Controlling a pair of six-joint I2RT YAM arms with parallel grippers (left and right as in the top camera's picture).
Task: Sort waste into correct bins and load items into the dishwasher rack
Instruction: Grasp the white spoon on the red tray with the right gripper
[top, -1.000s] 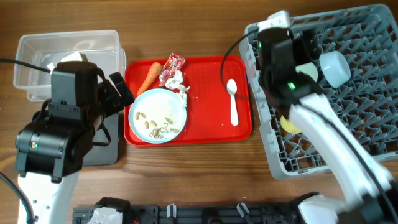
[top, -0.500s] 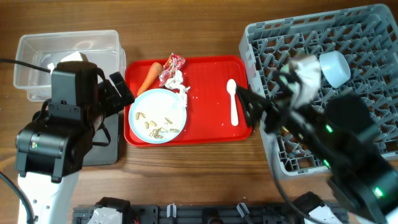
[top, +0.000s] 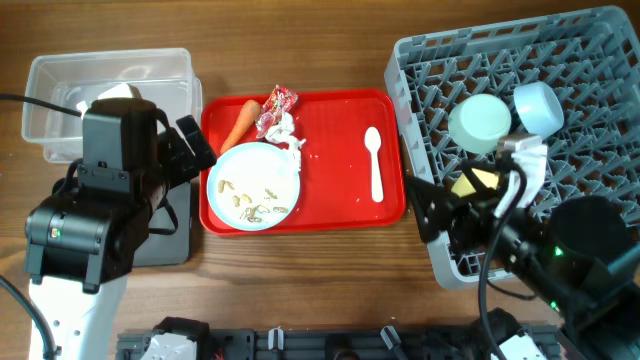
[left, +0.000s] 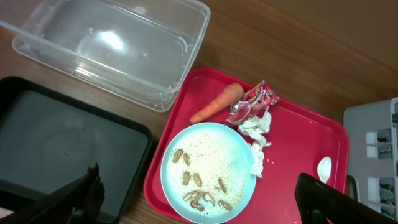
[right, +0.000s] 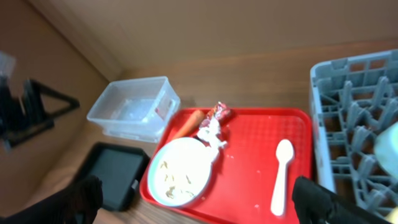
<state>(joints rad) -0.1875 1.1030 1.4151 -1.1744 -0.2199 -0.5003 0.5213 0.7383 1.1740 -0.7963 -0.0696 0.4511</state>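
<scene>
The left gripper (left: 199, 190) hangs released, its two blunt black fingers (left: 87, 190) spread wide at the lower corners of the left wrist view with nothing between them. Below that gap lies the pale blue-white round plate (left: 208, 168), smooth and glossy, speckled with fine crumbs and scattered with small beige seed scraps (left: 199, 186). The plate sits on the left part of the flat red tray (top: 335, 130), a rounded-corner plastic rectangle. Just beyond the plate's rim lie the tapered orange carrot (left: 216, 102), the crinkled red-and-white wrapper (left: 255, 99) and the crumpled white tissue (left: 258, 134), bunched close together, the tissue touching the plate's edge. To the tray's left, the clear tub (left: 112, 43) stands with thin see-through walls, and the shallow matt black tray (left: 56, 143) lies beside it, nearer the arm. The right gripper (right: 199, 199) is likewise unclenched and holds nothing, its dark fingers far apart at the bottom corners of the right wrist view; from overhead it hovers at the near-left corner of the grey rack (top: 402, 100), a square crate with a lattice of upright pegs. The white plastic spoon (top: 374, 160) lies lengthwise on the tray's right part, bowl end away from the arms. In the rack sit the pale green bowl (top: 480, 120) and the light blue bowl (top: 537, 108), touching, and a yellow-green cup (top: 468, 185) partly hidden by the right arm. All rests on a wood-grain table (top: 300, 50)
</scene>
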